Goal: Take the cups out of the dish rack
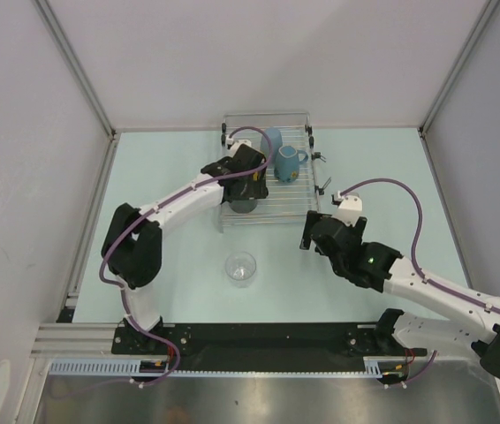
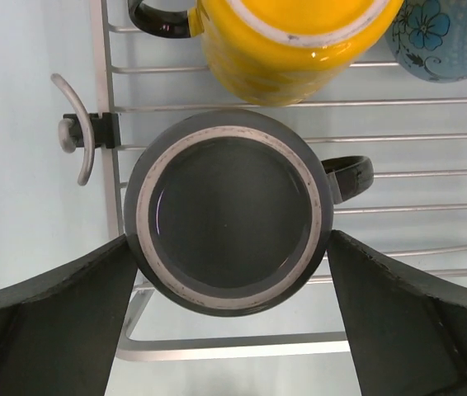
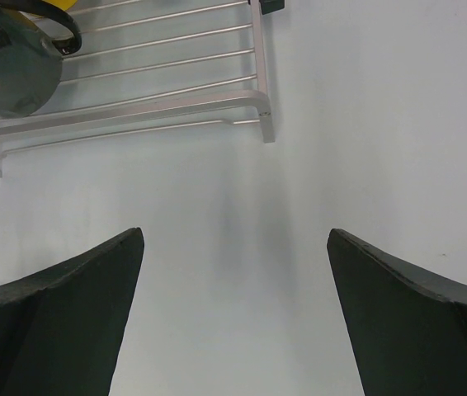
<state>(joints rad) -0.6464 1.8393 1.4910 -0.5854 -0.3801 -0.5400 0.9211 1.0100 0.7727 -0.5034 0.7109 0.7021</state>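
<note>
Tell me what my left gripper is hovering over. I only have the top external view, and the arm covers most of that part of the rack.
Observer: The left wrist view shows the dark grey mug framed between the fingers of the left gripper, which is open.
Operator: Which way does its handle point?
Observer: It sticks out to the right in that view, apart from the finger on that side.
Operator: Is anything else hidden under the arm?
Observer: Yes, the yellow mug. It has a black handle and sits on the dish rack just beyond the grey one.
</note>
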